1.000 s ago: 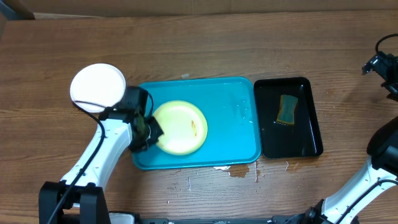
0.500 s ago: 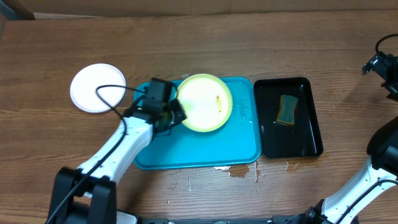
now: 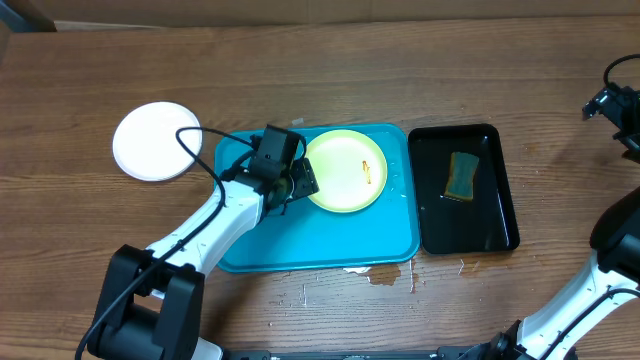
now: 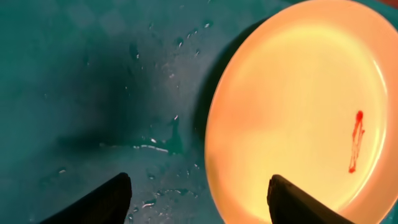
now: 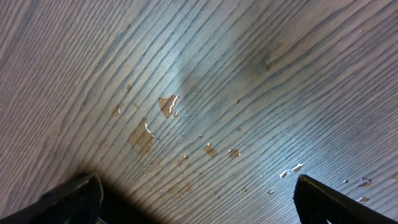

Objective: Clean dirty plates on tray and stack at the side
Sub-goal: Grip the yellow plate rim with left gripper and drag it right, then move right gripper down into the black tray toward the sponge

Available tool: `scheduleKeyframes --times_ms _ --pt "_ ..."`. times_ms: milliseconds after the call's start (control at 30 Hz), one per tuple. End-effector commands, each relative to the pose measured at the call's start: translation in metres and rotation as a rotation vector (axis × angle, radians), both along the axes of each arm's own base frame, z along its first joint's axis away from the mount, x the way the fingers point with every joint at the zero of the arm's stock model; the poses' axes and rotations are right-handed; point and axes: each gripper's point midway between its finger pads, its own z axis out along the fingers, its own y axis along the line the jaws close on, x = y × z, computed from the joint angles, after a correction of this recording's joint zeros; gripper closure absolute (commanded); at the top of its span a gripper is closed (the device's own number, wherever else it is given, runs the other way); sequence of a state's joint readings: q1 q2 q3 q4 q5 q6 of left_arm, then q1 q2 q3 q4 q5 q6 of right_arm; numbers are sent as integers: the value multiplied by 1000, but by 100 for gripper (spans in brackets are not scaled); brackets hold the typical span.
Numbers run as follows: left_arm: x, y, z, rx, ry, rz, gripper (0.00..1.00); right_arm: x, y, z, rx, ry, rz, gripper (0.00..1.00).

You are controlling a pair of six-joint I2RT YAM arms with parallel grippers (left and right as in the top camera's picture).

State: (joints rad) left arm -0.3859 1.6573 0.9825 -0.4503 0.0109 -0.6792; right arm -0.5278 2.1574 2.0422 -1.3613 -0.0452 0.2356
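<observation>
A pale yellow-green plate (image 3: 345, 170) with an orange-red smear (image 3: 367, 172) lies flat in the far right part of the turquoise tray (image 3: 330, 235). My left gripper (image 3: 303, 182) sits at the plate's left rim, open. In the left wrist view, the plate (image 4: 298, 106) shows its smear (image 4: 356, 142). One dark fingertip (image 4: 298, 202) hovers over the plate and the other is over the wet tray (image 4: 93, 74). A white plate (image 3: 155, 141) rests on the table left of the tray. My right gripper (image 5: 199, 199) is open over bare wood at the far right (image 3: 612, 104).
A narrow black tray (image 3: 463, 188) right of the turquoise one holds a green-yellow sponge (image 3: 462, 175). Small water puddles (image 3: 385, 275) lie on the wood by the tray's front edge. Drops also dot the wood (image 5: 155, 118) under the right gripper.
My left gripper carried the yellow-green plate from the tray's left-centre to its far right part, then opened and let it go. The right arm has not moved.
</observation>
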Motion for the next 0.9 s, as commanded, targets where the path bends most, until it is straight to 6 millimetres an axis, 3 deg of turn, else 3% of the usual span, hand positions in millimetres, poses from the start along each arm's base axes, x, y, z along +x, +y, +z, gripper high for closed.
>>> scheduleKeyframes --times_ms 0,200,333,533,733,867 --pt "27 -1 36 71 -86 -81 35 3 -2 14 -20 -37 -5 0" --pt "46 8 97 186 -138 -124 36 3 -2 14 -20 -37 -5 0" --pt "46 7 104 189 -137 -134 35 3 -2 14 -20 -37 -5 0" --pt "40 8 72 206 -74 -144 34 3 -2 14 -20 -37 -5 0" --pt "33 -18 16 103 72 -215 36 3 -2 14 -20 -37 -5 0" --pt "29 -19 -16 110 149 -223 35 3 -2 14 -20 -37 -5 0"
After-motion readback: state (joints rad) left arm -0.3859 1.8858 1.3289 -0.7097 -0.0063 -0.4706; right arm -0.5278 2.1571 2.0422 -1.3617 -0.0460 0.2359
